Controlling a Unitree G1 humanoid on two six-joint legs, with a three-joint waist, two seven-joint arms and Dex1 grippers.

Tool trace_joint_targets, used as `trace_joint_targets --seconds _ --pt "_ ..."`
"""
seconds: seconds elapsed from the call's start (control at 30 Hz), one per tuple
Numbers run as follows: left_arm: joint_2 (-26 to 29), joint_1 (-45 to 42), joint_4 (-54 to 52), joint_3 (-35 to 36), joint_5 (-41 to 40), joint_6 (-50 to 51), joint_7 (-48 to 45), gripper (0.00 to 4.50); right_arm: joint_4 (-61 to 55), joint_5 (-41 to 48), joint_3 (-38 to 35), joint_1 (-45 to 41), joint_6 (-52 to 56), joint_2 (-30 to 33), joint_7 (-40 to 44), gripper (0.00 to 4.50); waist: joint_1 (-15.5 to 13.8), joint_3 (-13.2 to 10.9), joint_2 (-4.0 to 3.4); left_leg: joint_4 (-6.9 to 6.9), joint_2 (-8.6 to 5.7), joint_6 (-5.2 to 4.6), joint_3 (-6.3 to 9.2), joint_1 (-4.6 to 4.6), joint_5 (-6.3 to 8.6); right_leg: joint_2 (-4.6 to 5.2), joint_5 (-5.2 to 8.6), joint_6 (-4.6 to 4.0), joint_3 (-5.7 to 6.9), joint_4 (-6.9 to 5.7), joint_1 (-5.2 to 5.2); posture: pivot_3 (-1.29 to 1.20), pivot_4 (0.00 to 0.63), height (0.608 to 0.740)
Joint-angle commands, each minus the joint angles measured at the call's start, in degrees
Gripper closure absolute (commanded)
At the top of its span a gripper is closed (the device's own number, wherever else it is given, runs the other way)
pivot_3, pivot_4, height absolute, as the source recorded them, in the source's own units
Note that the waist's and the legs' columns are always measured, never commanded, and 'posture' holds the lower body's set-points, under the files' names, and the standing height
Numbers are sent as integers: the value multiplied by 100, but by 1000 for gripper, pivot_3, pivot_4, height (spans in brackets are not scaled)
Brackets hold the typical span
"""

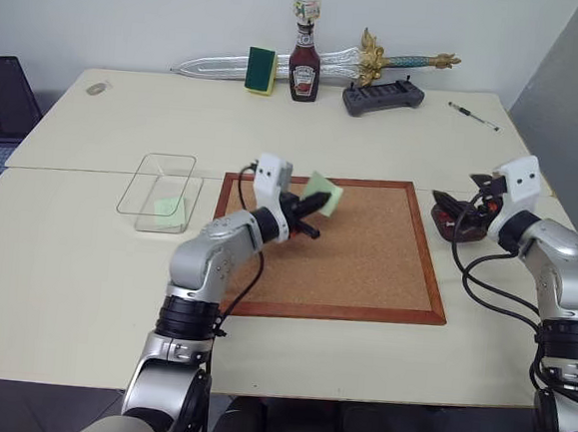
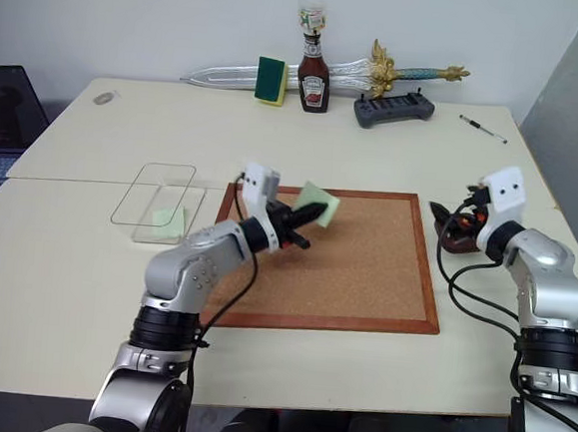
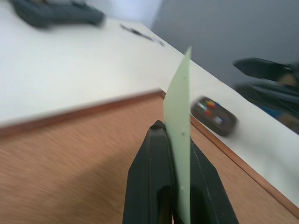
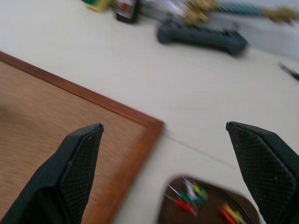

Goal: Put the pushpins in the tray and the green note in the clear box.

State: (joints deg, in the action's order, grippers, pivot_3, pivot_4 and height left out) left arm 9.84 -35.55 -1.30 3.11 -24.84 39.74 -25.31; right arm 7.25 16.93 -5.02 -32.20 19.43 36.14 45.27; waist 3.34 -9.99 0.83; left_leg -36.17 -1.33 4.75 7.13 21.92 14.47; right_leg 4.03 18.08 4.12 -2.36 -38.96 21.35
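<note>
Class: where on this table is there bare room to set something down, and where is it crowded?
Free: the near table left of the cork board, and the middle strip between the board and the ketchup. Most of the board's cork is bare too. Crowded: the back edge with sword, sponge and controller, and around the tray under the right hand.

Both head views look forward and down across the counter (image 1: 85, 260) to its far edge; each wrist view sits close, facing along its fingers, sharing the cork board's (image 1: 366, 252) corner and tray (image 4: 205, 205).

Pushpins (image 4: 196, 198) in tray (image 4: 243, 205), right of cork board (image 1: 366, 252)
</note>
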Motion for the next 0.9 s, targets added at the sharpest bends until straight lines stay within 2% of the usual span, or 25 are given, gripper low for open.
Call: trace_joint_targets --seconds 0.03,0.17,0.33,0.4,0.53,0.83,0.9 --pt "313 -82 -539 442 247 140 712 4500 -769 379 625 -492 53 -31 1097 12 16 -1 0 -1 0 0 0 0 0 0 0 0 0 0 1 0 150 740" --pt "630 46 -810 927 233 342 1119 4500 -909 364 1122 -816 163 -169 1519 12 -10 -6 10 0 0 1 14 -1 0 -1 0 0 10 0 -1 0 150 740" --pt "1331 569 -1217 1793 333 600 1532 4500 -495 35 1701 -1378 -67 -749 1613 12 17 -20 34 1 2 1 22 2 0 -2 -1 0 6 0 13 0 150 740" --pt "1577 824 -1138 1871 485 517 1548 4500 -376 42 1814 -1534 -18 -1020 1617 12 7 -20 34 3 1 2 34 3 -1 -4 -1 -1 10 -2 16 0 150 740" --pt "1694 903 -846 2017 587 446 1710 4500 -373 0 2030 -1670 29 -1359 1723 12 -87 -22 38 1 -5 3 45 7 -1 -1 -1 -1 19 -1 12 0 150 740" --pt "1815 577 335 1882 792 128 1660 4500 -380 -80 2140 -1638 -7 -1609 1658 12 -146 -21 41 3 -6 4 47 11 0 1 -2 -2 24 -2 20 0 150 740" --pt "1867 472 518 1864 816 19 1597 4127 -457 -61 2119 -1577 55 -1617 1635 0 -142 -21 41 3 -6 5 47 12 0 0 -2 -3 24 -4 24 0 150 740"
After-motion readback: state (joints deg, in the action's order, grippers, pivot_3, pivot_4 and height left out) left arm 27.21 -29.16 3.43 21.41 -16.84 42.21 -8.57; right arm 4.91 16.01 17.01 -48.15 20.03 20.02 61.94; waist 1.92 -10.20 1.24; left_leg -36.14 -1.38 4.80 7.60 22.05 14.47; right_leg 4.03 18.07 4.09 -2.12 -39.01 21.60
